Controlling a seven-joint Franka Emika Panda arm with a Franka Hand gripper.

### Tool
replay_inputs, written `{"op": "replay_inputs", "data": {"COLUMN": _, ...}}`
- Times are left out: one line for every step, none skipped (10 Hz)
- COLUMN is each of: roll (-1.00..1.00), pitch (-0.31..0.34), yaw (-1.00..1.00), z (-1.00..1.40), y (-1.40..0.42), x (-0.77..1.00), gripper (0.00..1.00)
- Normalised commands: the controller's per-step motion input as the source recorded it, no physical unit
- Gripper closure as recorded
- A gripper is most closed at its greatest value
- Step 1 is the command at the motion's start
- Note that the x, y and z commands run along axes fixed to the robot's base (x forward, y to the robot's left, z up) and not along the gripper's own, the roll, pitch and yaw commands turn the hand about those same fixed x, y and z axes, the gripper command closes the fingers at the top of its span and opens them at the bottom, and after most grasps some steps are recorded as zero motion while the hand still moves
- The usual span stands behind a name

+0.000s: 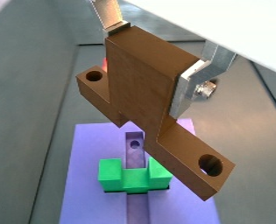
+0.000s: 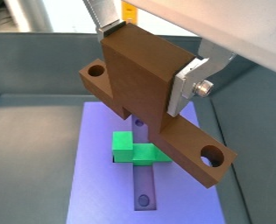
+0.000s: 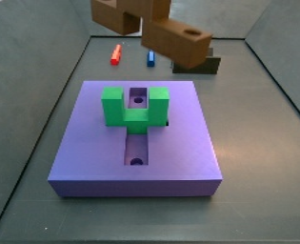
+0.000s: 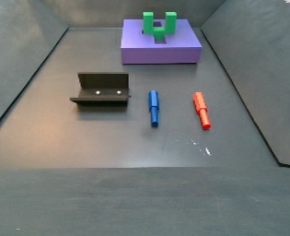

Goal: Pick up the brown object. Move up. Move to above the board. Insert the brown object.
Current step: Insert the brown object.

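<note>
My gripper (image 1: 152, 54) is shut on the brown object (image 1: 140, 83), a wood-coloured T-shaped piece. Its silver fingers (image 1: 196, 80) clamp the thick stem, and the long flat bar with round holes hangs below. Both wrist views show this, and the gripper (image 2: 152, 54) holds the brown object (image 2: 140, 83) in the air over the board (image 2: 99, 171). The board (image 1: 93, 179) is a purple-blue slab with a central groove and a green U-shaped block (image 2: 134, 150). In a side view the brown object (image 3: 178, 40) hangs above the board's (image 3: 95, 152) far end; the gripper itself is cut off there.
A red peg (image 4: 203, 110) and a blue peg (image 4: 155, 107) lie on the grey floor beside the dark fixture (image 4: 100, 89). The board (image 4: 159, 48) stands at one end of the walled bin. The pegs and fixture (image 3: 201, 65) lie clear of the board.
</note>
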Motion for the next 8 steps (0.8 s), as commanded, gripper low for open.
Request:
{"op": "replay_inputs", "data": {"roll": -0.07, "pitch": 0.0, "yaw": -1.0, "z": -0.23, "y": -0.03, "x": 0.0, "gripper": 1.0}}
{"op": "replay_inputs", "data": {"roll": -0.08, "pitch": -0.006, "yaw": -1.0, "z": -0.21, "y": -0.03, "x": 0.0, "gripper": 1.0}}
{"op": "replay_inputs", "data": {"roll": -0.11, "pitch": -0.053, "yaw": -1.0, "z": -0.13, "y": -0.05, "x": 0.0, "gripper": 1.0}}
{"op": "replay_inputs", "data": {"roll": -0.11, "pitch": -0.101, "yaw": -0.96, "z": -0.11, "y": -0.11, "x": 0.0, "gripper": 1.0}}
{"op": "replay_inputs", "data": {"roll": -0.1, "pitch": -0.106, "yaw": -0.95, "z": -0.12, "y": -0.13, "x": 0.0, "gripper": 1.0}}
{"op": "replay_inputs", "data": {"roll": -0.1, "pitch": -0.013, "yaw": -0.91, "z": -0.07, "y": -0.11, "x": 0.08, "gripper": 1.0}}
{"op": "replay_inputs", "data": {"roll": -0.05, "pitch": -0.096, "yaw": -0.86, "z": -0.34, "y": -0.11, "x": 0.13, "gripper": 1.0}}
{"op": "replay_inputs", "data": {"roll": 0.0, "pitch": -0.123, "yaw": -0.85, "z": -0.39, "y": -0.09, "x": 0.17, "gripper": 1.0}}
